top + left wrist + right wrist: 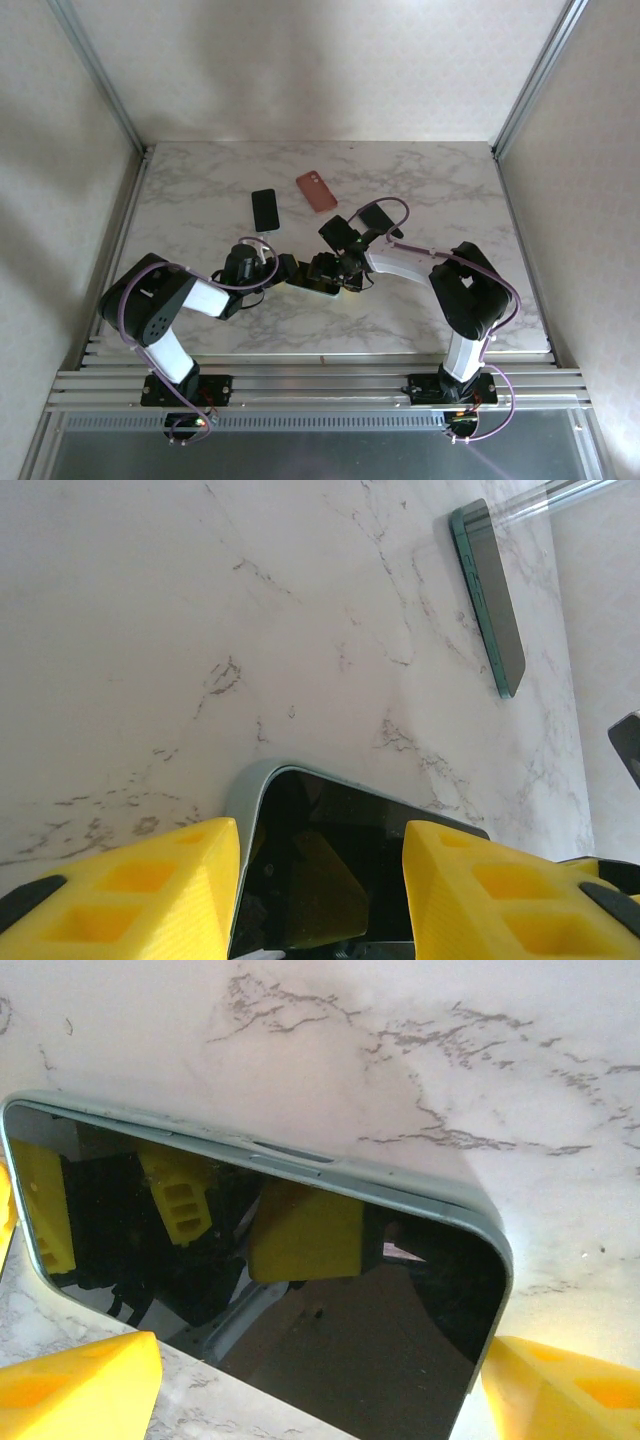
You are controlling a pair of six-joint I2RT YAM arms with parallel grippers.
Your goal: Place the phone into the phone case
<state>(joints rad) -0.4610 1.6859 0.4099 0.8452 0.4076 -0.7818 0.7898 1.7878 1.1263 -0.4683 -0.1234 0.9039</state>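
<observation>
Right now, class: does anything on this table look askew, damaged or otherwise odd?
Nothing stands out. The pale-rimmed phone shows no visible cracks, and the black phone and red case lie flat, apart.

1. The white, grey-veined marble-look counter [440, 190] is smooth, with a soft satin sheen.
2. The black glass-fronted phone [330, 1350] near the middle has a mirror-glossy screen that throws back clear reflections. Its pale grey-green rim [300, 1160] is smooth and duller; whether it is plastic or metal cannot be told.
3. The blocky yellow fingers [140, 890] of the left hand [318, 840] are matt plastic with moulded square recesses. The right hand [325, 1360] has the same.
4. The slim dark phone with a green edge [488, 595], farther off, has a smooth, semi-gloss band.
5. The salmon-red phone case [316, 191], at the far side, looks matt.
6. The silver ribbed rails [320, 385] along the near edge are bare, dull-bright metal.
7. The pale walls [300, 60] are matt and finely textured.
</observation>
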